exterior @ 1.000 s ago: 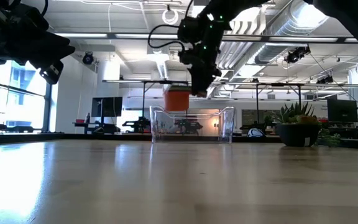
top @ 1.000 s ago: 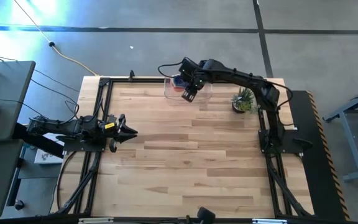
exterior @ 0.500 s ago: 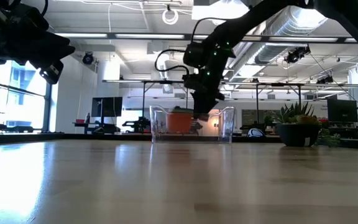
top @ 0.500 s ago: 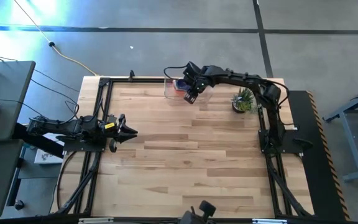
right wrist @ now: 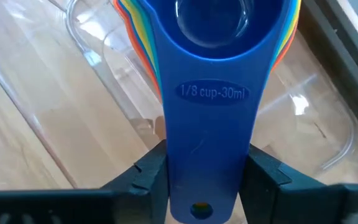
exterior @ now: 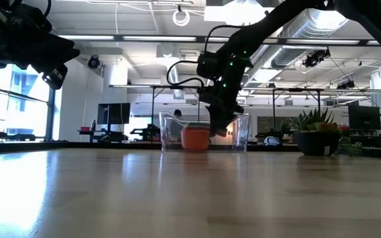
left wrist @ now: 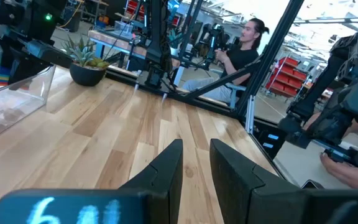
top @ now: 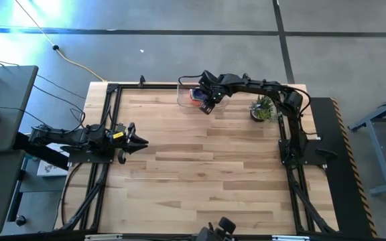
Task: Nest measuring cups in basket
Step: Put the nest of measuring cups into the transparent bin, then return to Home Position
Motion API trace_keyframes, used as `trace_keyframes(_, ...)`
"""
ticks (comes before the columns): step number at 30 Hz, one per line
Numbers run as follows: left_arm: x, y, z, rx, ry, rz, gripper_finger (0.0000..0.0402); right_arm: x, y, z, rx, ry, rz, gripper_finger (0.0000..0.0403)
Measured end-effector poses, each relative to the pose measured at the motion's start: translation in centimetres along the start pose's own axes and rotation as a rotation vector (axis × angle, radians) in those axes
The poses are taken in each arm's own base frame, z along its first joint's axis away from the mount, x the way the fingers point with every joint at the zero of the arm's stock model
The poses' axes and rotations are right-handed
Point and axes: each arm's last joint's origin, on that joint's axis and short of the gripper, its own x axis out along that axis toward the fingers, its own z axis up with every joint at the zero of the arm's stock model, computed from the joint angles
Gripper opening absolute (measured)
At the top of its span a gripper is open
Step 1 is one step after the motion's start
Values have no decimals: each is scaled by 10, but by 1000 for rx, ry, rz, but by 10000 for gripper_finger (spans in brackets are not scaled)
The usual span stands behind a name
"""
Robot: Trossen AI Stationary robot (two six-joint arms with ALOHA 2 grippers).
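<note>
The measuring cups [right wrist: 211, 22] are nested in one stack: blue on top, with orange, yellow and red rims under it. The stack shows orange in the low view [exterior: 195, 138]. It is low inside the clear basket [top: 187, 100], which stands at the table's far edge. My right gripper [top: 209, 105] reaches into the basket [exterior: 240, 132] from its near right side and is shut on the stack's handles. My left gripper [top: 141, 142] waits at the table's left edge, fingers a little apart [left wrist: 196, 163], touching nothing. My right gripper pinches the stacked handles [right wrist: 210, 134] between its two fingers [right wrist: 149, 174], near the handles' free end, with the fingers pointing down across them. The bowls point away from the wrist. The stack sits low in the basket; whether it rests on the floor I cannot tell.
A small potted green plant [top: 263, 108] stands right of the basket, close to the right arm's base. The basket's clear walls [right wrist: 89, 53] surround the stack. Bare wooden tabletop [top: 206, 174] spreads over the middle and near side. A person [left wrist: 241, 56] sits beyond the table.
My right gripper has gone down into the basket, still shut on the stack. The cups were above the basket's rim a second ago and now sit low between its walls. The left arm has kept still.
</note>
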Motion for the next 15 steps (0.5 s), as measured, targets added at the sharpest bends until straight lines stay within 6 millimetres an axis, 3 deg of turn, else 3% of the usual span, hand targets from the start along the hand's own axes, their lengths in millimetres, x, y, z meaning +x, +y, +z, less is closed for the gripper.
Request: trace_keyframes(15, 0, 0, 0, 0, 0, 0, 71, -7, 0, 2, 1, -23, -11, 236)
